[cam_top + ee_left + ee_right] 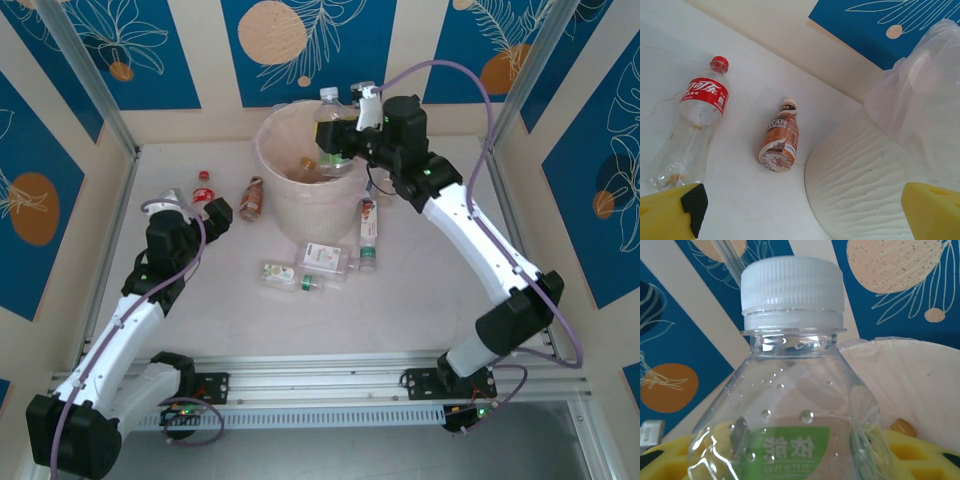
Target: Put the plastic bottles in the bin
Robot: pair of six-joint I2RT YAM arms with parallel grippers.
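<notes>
The green-label bottle (790, 390) is clear, white-capped and looks empty, so it is probably light, thin-walled and easily dented. The body below the shoulder is the surest hold. The right pincer (335, 140) is clamped on it there, over the right side of the bin (300, 215). On the worktop (420, 300), a cola bottle (697, 120) and a coffee bottle (781, 137) lie before the left pincer (800, 220), whose jaws stand wide apart, holding nothing.

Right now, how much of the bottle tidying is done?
Some is done: one bottle seems to lie in the bin. The right gripper holds a green-label bottle above its rim. The left gripper is open near a red-label bottle and a brown bottle. More bottles wait on the table.
</notes>
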